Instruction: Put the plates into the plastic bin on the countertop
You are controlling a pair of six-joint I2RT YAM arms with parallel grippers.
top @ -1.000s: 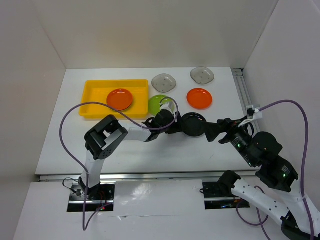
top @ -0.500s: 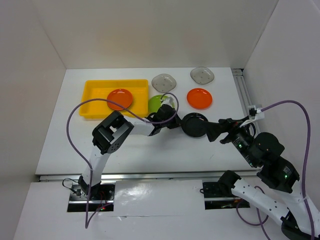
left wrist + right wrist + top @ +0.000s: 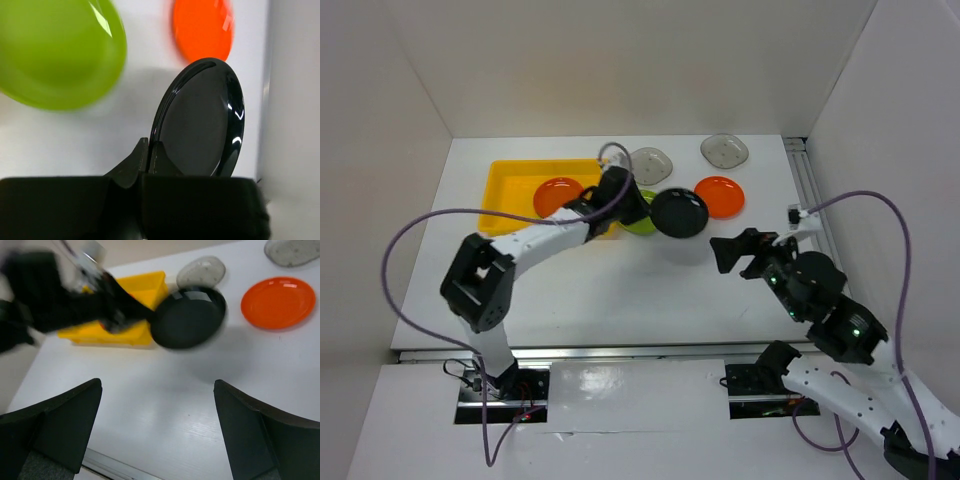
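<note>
Black plate has passed to my left hand.
Pinched by the rim, heading for the plastic bin; right hand gapes empty.

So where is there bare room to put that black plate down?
The bin's left half is bare, beside the orange plate inside. The near table is open too. Right of the bin is crowded: green plate, grey plates, loose orange plate, and the left tool holding the black plate.
</note>
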